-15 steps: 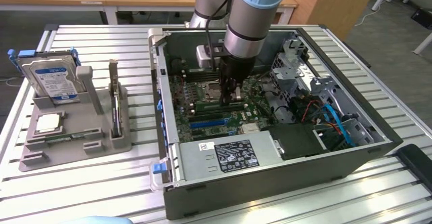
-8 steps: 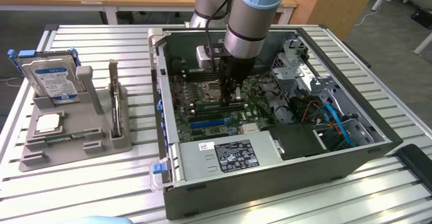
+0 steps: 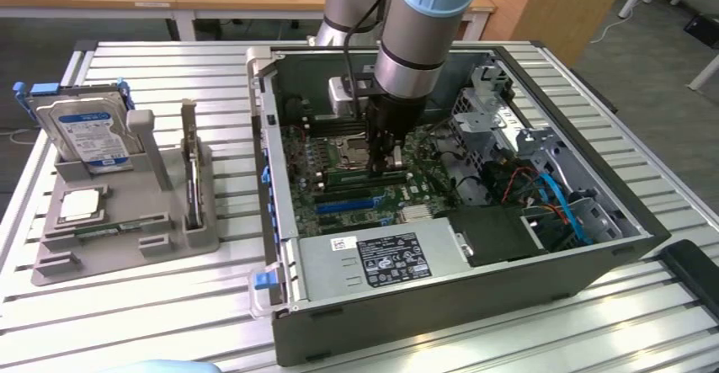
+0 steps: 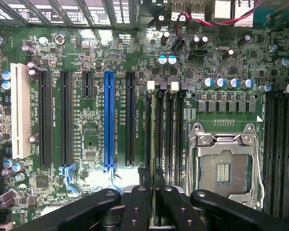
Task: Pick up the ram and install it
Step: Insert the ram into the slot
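Nothing here can be read. The power supply's black label (image 3: 388,259), the hard drive's blue label (image 3: 96,133) and the white print (image 4: 54,113) beside the motherboard slots are too small.

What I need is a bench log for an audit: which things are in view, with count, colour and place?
computer case: one, black, open, on the table
motherboard: one, green, inside the case
long slot: one, blue, on the motherboard
CPU socket: one, silver-framed, on the motherboard
tray: one, grey, at the exterior view's left of the case
hard drive: one, silver with blue label, upright in the tray
CPU chip: one, silver, flat in the tray
ram: two, green, one lying in the tray beside the CPU chip, one in the gripper
table: one, silver, slatted
arm: one, silver and light blue, reaching into the case
gripper: one, black, low over the motherboard
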Controlling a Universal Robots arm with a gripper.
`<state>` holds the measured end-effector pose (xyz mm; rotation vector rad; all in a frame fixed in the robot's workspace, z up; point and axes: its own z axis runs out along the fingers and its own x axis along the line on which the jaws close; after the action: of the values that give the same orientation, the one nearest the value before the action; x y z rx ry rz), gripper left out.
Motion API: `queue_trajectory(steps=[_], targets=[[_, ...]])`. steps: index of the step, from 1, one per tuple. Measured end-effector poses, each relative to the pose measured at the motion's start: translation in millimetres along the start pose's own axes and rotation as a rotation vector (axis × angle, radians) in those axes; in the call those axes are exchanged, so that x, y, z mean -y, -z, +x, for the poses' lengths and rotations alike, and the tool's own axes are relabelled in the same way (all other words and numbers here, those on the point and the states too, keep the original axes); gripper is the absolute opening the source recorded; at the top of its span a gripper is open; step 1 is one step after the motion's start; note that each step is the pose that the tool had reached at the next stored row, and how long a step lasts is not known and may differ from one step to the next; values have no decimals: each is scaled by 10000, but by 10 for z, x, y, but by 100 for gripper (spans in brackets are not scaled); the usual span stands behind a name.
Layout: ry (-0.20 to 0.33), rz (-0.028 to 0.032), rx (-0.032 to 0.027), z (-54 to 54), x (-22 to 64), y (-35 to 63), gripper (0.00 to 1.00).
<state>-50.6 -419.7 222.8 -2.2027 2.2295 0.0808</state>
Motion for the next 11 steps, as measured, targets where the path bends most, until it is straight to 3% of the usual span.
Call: queue_trajectory(steps=[11], targets=[[0, -5, 16, 4, 1, 27, 13]])
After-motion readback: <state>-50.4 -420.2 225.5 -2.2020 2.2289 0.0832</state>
